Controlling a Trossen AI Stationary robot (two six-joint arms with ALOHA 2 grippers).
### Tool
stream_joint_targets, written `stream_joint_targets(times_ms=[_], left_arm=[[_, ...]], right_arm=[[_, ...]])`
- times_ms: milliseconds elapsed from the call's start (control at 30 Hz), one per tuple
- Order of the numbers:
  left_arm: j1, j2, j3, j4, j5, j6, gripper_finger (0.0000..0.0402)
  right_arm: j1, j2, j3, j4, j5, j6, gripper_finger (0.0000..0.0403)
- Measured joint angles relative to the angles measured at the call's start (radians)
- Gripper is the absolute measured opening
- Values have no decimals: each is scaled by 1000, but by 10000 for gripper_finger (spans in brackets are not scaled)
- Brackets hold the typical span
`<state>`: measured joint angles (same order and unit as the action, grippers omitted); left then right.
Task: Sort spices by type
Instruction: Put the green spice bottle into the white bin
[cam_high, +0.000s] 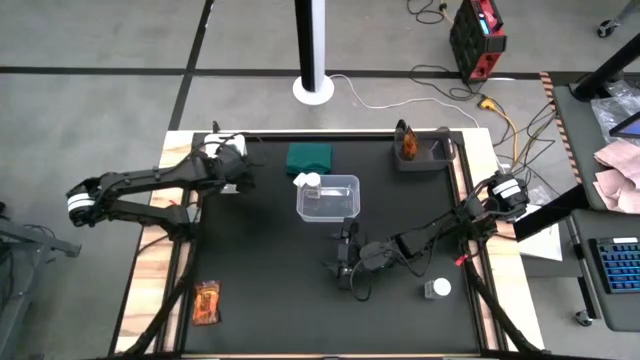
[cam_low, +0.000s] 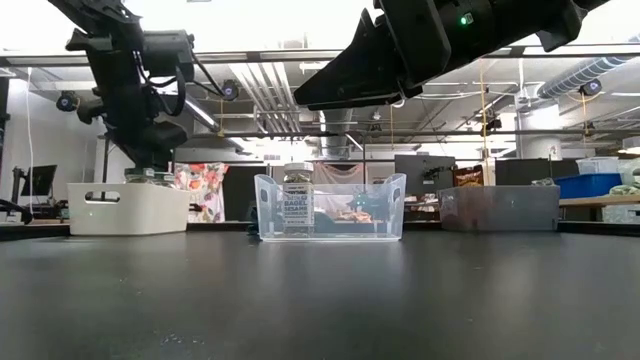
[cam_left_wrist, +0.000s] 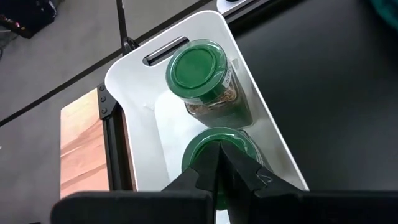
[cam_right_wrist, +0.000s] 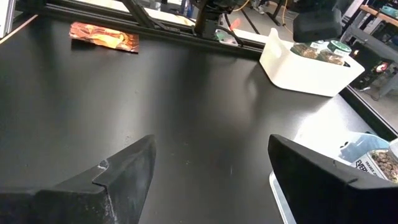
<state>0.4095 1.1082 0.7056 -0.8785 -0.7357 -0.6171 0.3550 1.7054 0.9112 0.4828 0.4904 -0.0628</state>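
Observation:
Two green-lidded jars (cam_left_wrist: 198, 70) (cam_left_wrist: 239, 144) stand in the white bin (cam_high: 222, 150) at the table's far left. My left gripper (cam_left_wrist: 219, 149) hangs shut over the nearer jar's lid. One white-lidded jar (cam_high: 307, 182) stands upright in the clear bin (cam_high: 328, 197); another (cam_high: 437, 289) stands on the mat near the right edge. One orange-red packet (cam_high: 208, 301) lies flat at the near left, and another (cam_high: 407, 142) stands in the grey bin (cam_high: 422, 156). My right gripper (cam_high: 343, 262) hovers open over bare mat, just near of the clear bin. My left gripper comes from above, its shut fingertips (cam_left_wrist: 211, 163) over the middle of the lid (cam_left_wrist: 239, 144) of the green-lidded jar nearer the wrist. I cannot tell whether they touch the lid. The jar stands upright on the white bin's floor.
A dark green square block (cam_high: 310, 157) lies beyond the clear bin. The black mat (cam_high: 270, 280) is bare between the near-left packet and my right gripper. Wooden table edges and dark frame rails run along both sides.

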Motion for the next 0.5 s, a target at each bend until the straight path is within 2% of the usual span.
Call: stream_joint_targets(times_ms=[133, 233, 500], left_arm=[[0, -3, 20, -11, -7, 21, 0], [5, -4, 38, -10, -53, 43, 0], [109, -2, 39, -31, -88, 77, 0]], right_arm=[[0, 0, 0, 0, 0, 0, 306], [0, 0, 0, -1, 0, 0, 311], [0, 0, 0, 0, 0, 2, 300]])
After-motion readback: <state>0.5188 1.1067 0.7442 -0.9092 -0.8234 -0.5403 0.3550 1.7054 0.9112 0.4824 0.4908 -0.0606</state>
